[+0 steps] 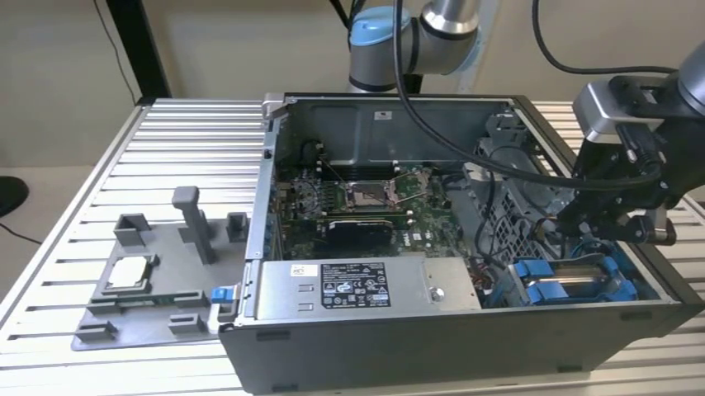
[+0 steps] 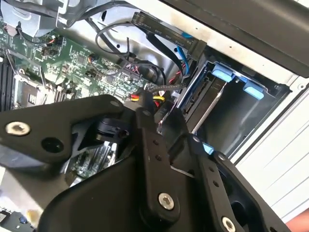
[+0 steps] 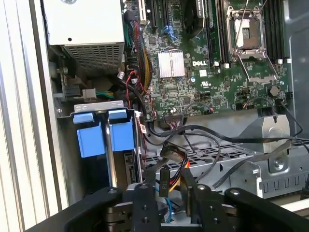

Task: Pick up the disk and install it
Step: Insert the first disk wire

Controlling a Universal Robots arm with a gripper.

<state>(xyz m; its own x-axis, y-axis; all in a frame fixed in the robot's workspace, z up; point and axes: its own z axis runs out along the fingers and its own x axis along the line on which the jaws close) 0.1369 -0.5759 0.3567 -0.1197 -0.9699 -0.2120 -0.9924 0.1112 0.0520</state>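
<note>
A robotics lab: robot arm (image 1: 438, 23), opened computer case (image 1: 418, 340), slatted metal bench (image 1: 177, 140).

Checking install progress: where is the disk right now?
In the exterior view, the disk sits in the drive bay of the computer case on the exterior view's right, beside the long grey box and just below the gripper.

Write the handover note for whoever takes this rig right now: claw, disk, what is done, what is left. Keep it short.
Claw: hangs just above the drive bay, at the exterior view's right end of the computer case. Contact with the disk cannot be told.
Disk: stands in that bay, blue frame tabs up.
Done: the disk is off the grey fixture and inside the case.
Left: the views do not settle whether the disk is fully seated.
</note>
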